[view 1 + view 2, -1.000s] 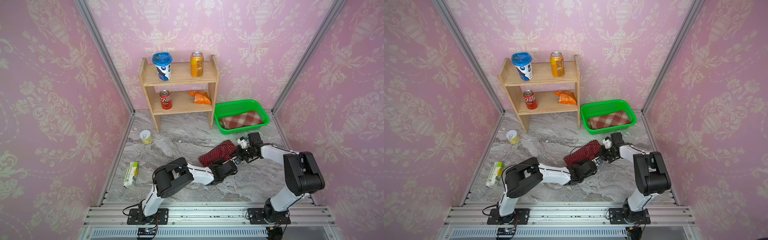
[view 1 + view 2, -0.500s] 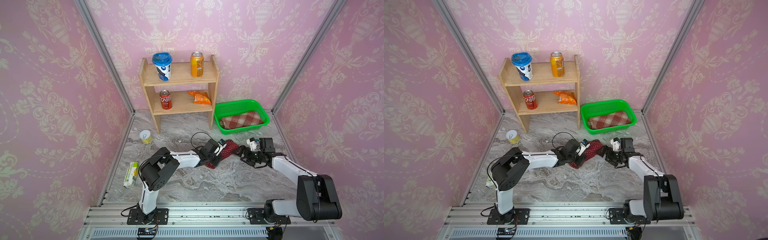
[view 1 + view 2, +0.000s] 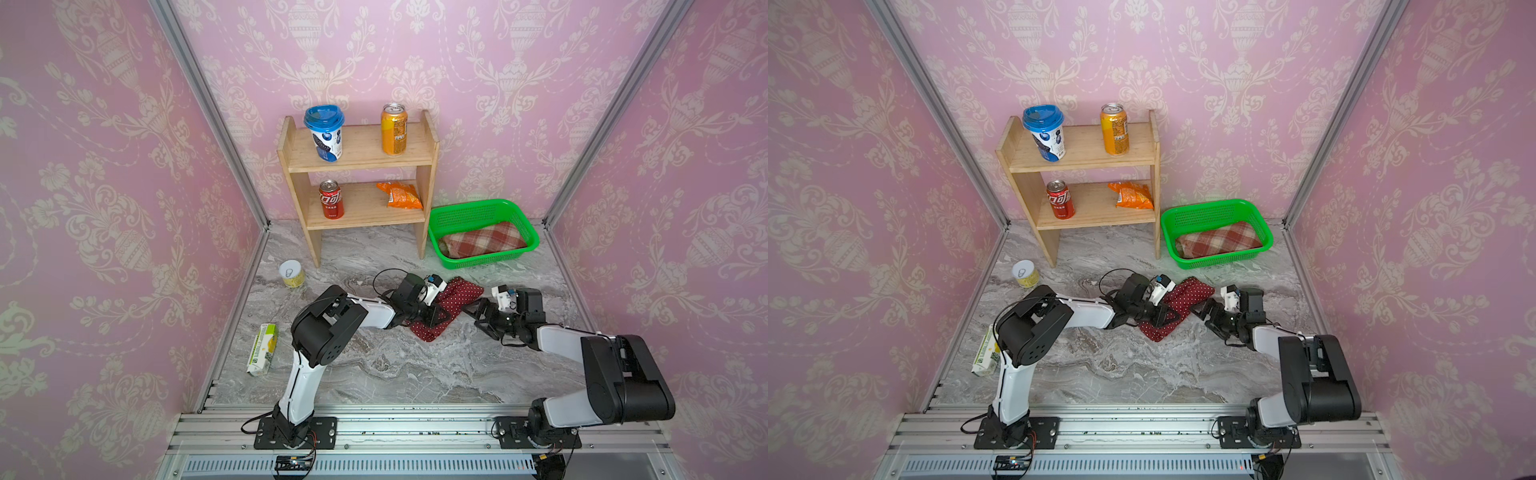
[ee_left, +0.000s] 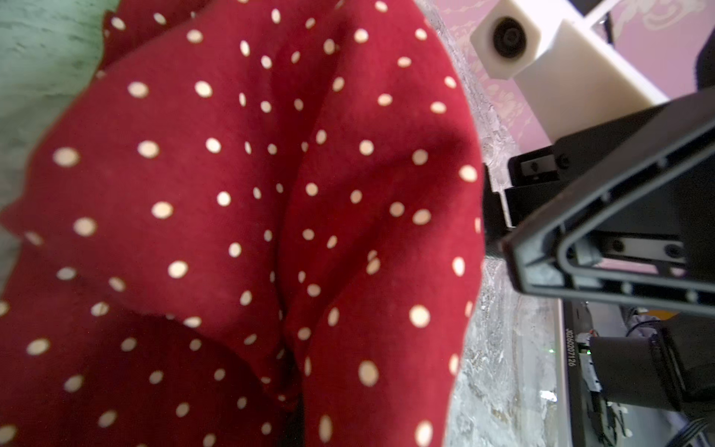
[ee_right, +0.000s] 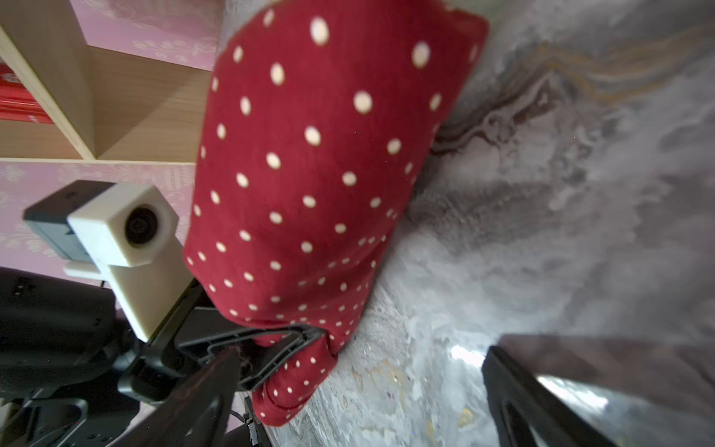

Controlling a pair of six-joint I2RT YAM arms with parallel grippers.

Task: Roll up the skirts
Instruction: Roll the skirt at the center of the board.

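Note:
The dark red polka-dot skirt (image 3: 455, 301) (image 3: 1179, 303) lies bunched on the marble table, mid-table in both top views. My left gripper (image 3: 434, 318) (image 3: 1160, 319) is shut on its near edge. The right wrist view shows those black fingers (image 5: 271, 344) pinching the cloth (image 5: 309, 174). In the left wrist view the skirt (image 4: 251, 232) fills the picture and hides my own jaws. My right gripper (image 3: 482, 320) (image 3: 1209, 320) (image 5: 360, 394) stands open just right of the skirt, holding nothing. The plaid skirt (image 3: 486, 243) (image 3: 1223, 240) lies folded in the green basket (image 3: 478, 208) (image 3: 1208, 210).
A wooden shelf (image 3: 361, 166) at the back holds a cup, two cans and a snack bag. On the left of the table are a yellow tin (image 3: 291, 273) and a drink carton (image 3: 262, 349). Pink walls close in three sides.
My right gripper has opened, let go of the polka-dot skirt and drawn back to the right. My left arm has turned its wrist, keeping its grip on the skirt.

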